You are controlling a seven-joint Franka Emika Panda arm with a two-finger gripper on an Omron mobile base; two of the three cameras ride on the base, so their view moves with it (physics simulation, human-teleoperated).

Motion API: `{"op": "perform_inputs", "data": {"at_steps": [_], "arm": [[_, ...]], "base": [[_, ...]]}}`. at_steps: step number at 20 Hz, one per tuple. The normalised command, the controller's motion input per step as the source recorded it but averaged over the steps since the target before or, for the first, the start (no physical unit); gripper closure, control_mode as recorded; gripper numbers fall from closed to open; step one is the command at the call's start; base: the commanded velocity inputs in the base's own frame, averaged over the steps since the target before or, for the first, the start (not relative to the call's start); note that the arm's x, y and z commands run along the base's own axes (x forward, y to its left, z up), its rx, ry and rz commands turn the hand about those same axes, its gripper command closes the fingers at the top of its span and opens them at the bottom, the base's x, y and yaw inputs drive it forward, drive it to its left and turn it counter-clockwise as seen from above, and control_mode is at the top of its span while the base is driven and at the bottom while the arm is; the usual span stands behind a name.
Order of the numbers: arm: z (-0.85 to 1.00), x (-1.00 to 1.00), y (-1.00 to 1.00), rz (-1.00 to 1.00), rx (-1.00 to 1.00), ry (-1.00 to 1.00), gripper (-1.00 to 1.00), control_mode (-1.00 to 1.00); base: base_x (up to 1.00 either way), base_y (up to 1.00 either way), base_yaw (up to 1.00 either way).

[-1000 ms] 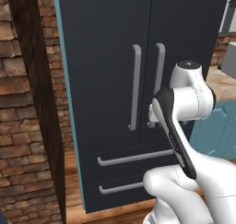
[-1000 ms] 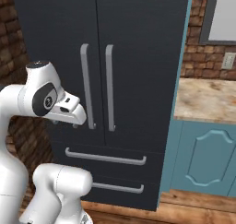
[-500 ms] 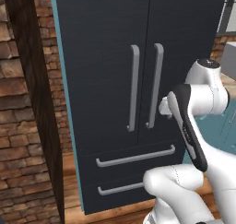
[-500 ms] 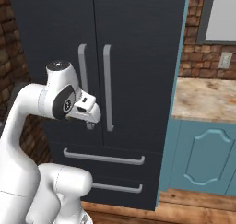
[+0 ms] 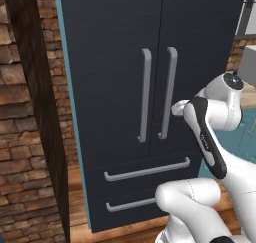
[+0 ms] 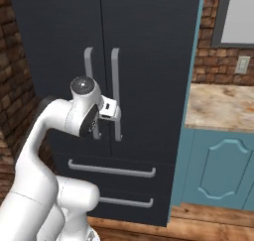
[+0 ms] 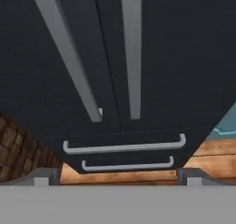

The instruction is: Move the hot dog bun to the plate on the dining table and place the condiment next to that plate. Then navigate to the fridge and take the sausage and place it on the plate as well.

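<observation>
The tall black fridge (image 5: 150,87) with two closed doors stands straight ahead of the white robot arm, and it reaches across much of each base view. Two long curved grey vertical handles (image 5: 158,94) run side by side along the seam where the doors meet. Below the doors sit two shut drawers, each with a long grey horizontal handle (image 5: 147,170); the upper drawer handle is about as long as the lower one (image 5: 131,204).

The two-finger tool (image 6: 110,111) is raised in front of the doors, near the lower half of the vertical handles, and its end points at the fridge. Its jaws stand spread wide and hold nothing. In the hand view the two small grey fingertips (image 7: 44,176) sit far apart at the bottom corners, with the two vertical handles and both drawer handles between and above them. Whether the tool touches a handle cannot be told.

A brown brick wall (image 5: 30,137) flanks the fridge on the left. To the right stands a teal cabinet (image 6: 223,170) under a beige marbled stone tabletop (image 6: 221,106). A wooden floor (image 7: 203,154) runs beneath the fridge.
</observation>
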Motion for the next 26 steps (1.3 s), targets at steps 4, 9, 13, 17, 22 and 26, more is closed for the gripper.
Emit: {"op": "perform_inputs", "data": {"at_steps": [4,9,13,17,22,26], "arm": [[0.0,0.91,-0.02,0.01,0.0,-0.13,-1.0,-1.0],[0.0,0.71,-0.13,0.0,0.0,-0.16,-1.0,-1.0],[-0.09,0.71,-0.1,0.0,0.0,-0.09,-1.0,-1.0],[-0.09,0.69,0.0,0.0,0.0,-0.01,-1.0,-1.0],[-0.13,0.79,0.0,0.0,0.0,0.0,-1.0,-1.0],[-0.24,0.73,-0.02,0.0,0.0,0.0,-1.0,-1.0]], "base": [[0.0,0.0,0.0],[0.0,0.0,0.0],[0.0,0.0,0.0],[0.0,0.0,0.0],[0.0,0.0,0.0],[0.0,0.0,0.0]]}}
